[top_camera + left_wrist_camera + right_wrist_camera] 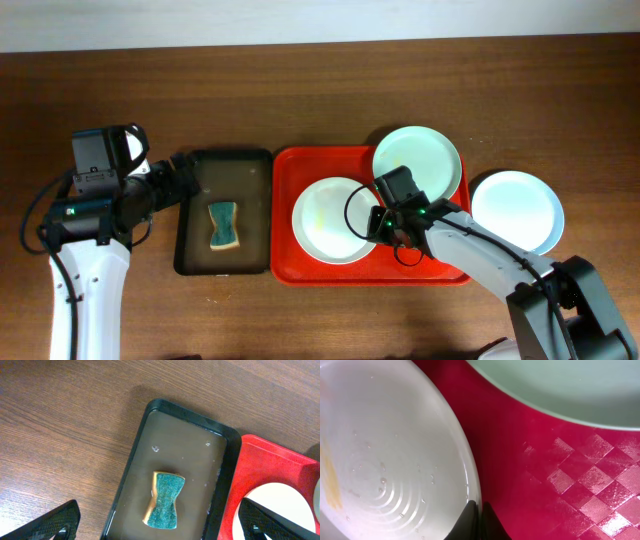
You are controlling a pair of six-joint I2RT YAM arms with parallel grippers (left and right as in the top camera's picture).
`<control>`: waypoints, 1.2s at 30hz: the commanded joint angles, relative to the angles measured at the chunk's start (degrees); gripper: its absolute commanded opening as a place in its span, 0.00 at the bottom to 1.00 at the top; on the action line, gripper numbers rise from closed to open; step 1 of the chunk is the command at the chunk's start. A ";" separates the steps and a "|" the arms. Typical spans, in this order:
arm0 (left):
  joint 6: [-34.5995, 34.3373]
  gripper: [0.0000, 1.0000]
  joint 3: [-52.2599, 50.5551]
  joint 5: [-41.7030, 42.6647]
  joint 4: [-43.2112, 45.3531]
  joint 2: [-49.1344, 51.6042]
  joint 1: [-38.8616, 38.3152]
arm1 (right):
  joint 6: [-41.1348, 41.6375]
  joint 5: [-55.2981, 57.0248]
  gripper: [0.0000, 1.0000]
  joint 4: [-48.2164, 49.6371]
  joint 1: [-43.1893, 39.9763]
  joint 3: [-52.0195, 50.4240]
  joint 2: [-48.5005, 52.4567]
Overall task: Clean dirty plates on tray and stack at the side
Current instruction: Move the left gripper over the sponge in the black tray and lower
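On the red tray (290, 265) sit two plates. The white plate (325, 220) lies flat in the left half of the tray. It has a yellow smear (332, 485) and little drops of water on it. The green plate (420, 160) is at the tray's far right corner and pokes out over the rim. The blue plate (517, 212) is off the tray, on the table (300, 90) just to the tray's right. The right arm (480, 250) reaches over the tray. Its jaws look pinched together on the edge of the white plate, on the side near the green one. The left jaws are wide apart and hold nothing. They hang over the black tray (255, 200), which sits just left of the red tray, with water and a sponge (225, 226) in it. I think the job now is to hold the white plate steady so it can be wiped. The right jaws should keep a firm pinch and stay still, so the wet plate does not slip or bump the green one. The left jaws should come down around the sponge's thin middle.
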 commanded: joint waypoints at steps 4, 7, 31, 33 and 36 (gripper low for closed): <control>-0.04 0.99 0.55 4.15 -3.85 -0.55 0.15 | -7.91 -0.39 0.11 -3.48 0.26 2.03 0.24; 4.50 0.95 -0.81 5.57 -5.88 -0.44 -0.17 | -7.91 -0.35 0.17 -3.67 0.26 2.03 0.26; 2.34 0.66 -3.41 -1.01 0.17 27.87 -19.17 | -7.93 -0.31 0.11 -3.69 0.26 2.03 0.26; 2.34 0.67 -3.41 -3.48 0.22 27.87 -19.15 | -7.93 -0.31 0.11 -3.69 0.26 2.03 0.26; 2.36 0.68 -3.41 -5.90 0.24 27.87 -19.08 | -7.93 -0.31 0.11 -3.67 0.26 2.03 0.26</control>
